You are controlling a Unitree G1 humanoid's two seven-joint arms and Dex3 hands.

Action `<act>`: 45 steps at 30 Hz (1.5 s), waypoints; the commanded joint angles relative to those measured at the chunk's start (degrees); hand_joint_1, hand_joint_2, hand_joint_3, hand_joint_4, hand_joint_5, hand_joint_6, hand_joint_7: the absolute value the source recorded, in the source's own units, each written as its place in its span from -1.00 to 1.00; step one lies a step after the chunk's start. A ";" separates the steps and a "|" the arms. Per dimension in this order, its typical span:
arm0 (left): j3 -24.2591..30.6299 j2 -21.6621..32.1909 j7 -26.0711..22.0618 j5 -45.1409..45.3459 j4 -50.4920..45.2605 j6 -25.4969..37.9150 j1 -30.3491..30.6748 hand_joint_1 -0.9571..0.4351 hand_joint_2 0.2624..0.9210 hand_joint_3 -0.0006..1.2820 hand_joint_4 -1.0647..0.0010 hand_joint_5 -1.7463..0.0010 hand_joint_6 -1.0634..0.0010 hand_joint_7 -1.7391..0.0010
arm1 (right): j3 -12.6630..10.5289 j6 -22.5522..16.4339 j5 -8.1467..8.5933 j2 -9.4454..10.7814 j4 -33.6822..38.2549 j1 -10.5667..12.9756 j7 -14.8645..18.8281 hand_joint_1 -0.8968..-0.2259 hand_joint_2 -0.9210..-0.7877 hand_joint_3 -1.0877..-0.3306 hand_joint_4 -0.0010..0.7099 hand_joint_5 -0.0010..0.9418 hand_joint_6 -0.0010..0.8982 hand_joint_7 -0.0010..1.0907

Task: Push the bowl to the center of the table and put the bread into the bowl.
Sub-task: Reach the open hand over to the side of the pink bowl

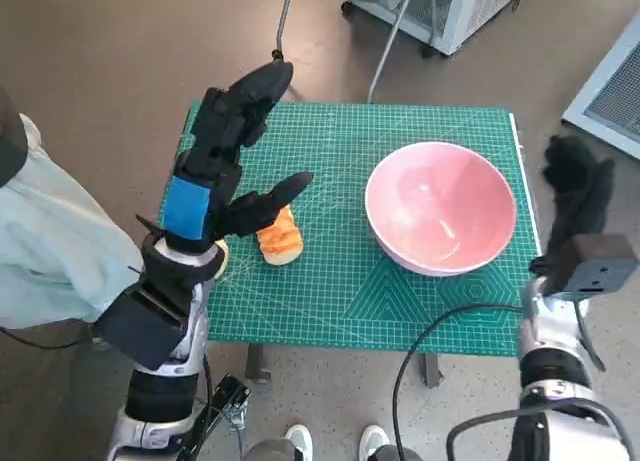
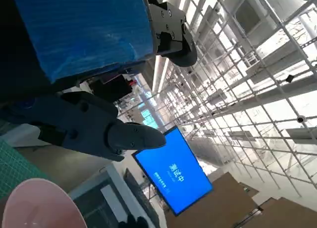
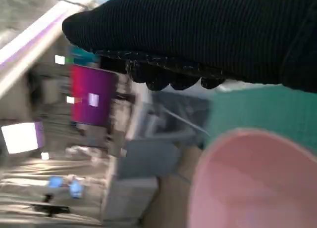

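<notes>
The pink bowl (image 1: 441,207) is seen empty; the left hand (image 1: 222,156) is spread wide above the bread (image 1: 280,237), nothing held.

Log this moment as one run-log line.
left hand open above bread | right hand off table's right edge | pink bowl right of center, empty

The bowl (image 1: 441,207) looks smooth and glossy, the green mat (image 1: 340,281) under it matt, the right hand (image 1: 577,186) of knitted cloth.
</notes>
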 commanded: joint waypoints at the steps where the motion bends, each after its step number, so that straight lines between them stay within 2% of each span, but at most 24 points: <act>1: 0.33 0.65 -0.02 0.43 -0.50 0.36 0.78 -0.12 1.00 -0.60 0.36 1.00 0.73 0.28 | -1.77 2.94 2.50 2.72 1.56 0.16 2.39 0.00 -1.00 -0.56 -0.18 -0.96 -0.86 0.28; 7: 0.40 0.92 0.03 0.57 -0.89 0.45 1.07 -0.13 1.00 -0.60 0.36 1.00 0.73 0.28 | -3.37 5.62 4.44 5.16 2.25 -1.02 3.97 -0.08 -1.00 -0.55 -0.15 -0.95 -0.82 0.28; 20: 0.29 1.35 0.29 1.35 -1.83 0.05 2.45 -0.14 1.00 -0.59 0.38 1.00 0.72 0.29 | -4.62 10.51 5.19 8.95 3.17 -4.22 3.80 0.03 -1.00 -0.59 -0.18 -0.99 -0.73 0.20; 36: 1.16 1.99 0.82 1.79 -4.27 0.91 4.85 -0.14 1.00 -0.57 0.37 0.99 0.74 0.29 | -6.01 14.20 5.55 11.44 3.59 -8.84 2.51 0.04 -1.00 -0.58 -0.21 -0.99 -0.69 0.20; 45: 2.14 2.34 1.04 1.54 -4.69 0.76 6.46 -0.12 1.00 -0.56 0.35 0.99 0.69 0.34 | -6.70 15.30 5.61 12.52 3.70 -10.82 1.69 -0.02 -1.00 -0.42 -0.09 -0.95 -0.57 0.27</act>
